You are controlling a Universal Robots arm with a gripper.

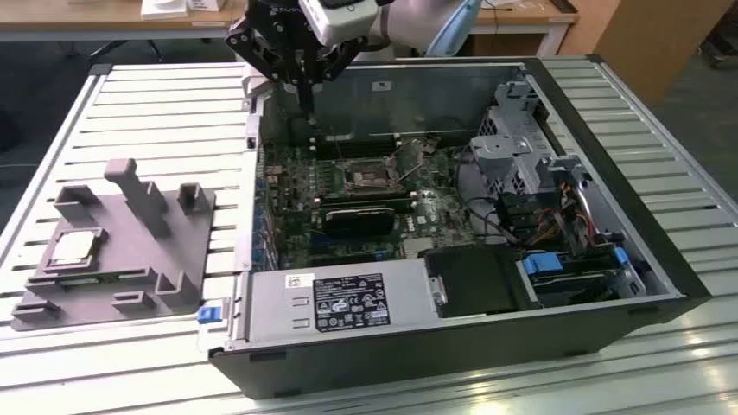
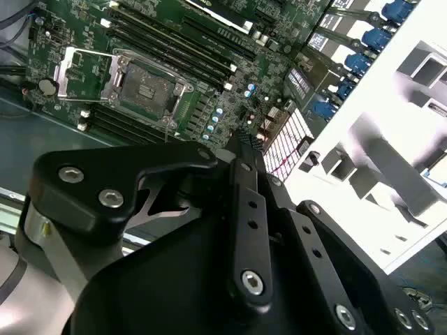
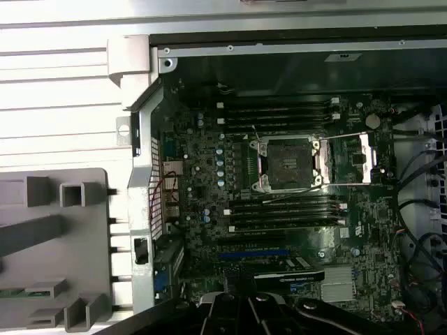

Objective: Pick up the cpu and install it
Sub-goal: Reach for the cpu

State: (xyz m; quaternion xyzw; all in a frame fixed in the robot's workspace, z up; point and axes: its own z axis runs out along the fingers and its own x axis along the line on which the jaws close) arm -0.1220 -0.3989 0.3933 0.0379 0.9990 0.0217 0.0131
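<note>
The cpu (image 1: 72, 249), a small pale silver square, lies flat in the grey fixture block (image 1: 116, 246) on the exterior view's left, outside the computer case. My gripper (image 1: 309, 112) hangs over the case's far left corner, well away from the cpu. Its black fingers (image 2: 246, 181) are pressed together with nothing between them. The motherboard socket (image 1: 372, 179) lies open and bare, and both wrist views show its metal lid (image 3: 353, 159) flipped back beside the socket (image 2: 143, 80).
The open computer case (image 1: 623, 199) lies on a slatted white table (image 1: 150, 112). Inside are the green motherboard (image 3: 209, 181), memory slots (image 3: 279, 209), a power supply (image 1: 340, 303), a drive cage (image 1: 513, 147) and loose cables (image 1: 554, 216). Case walls ring the board.
</note>
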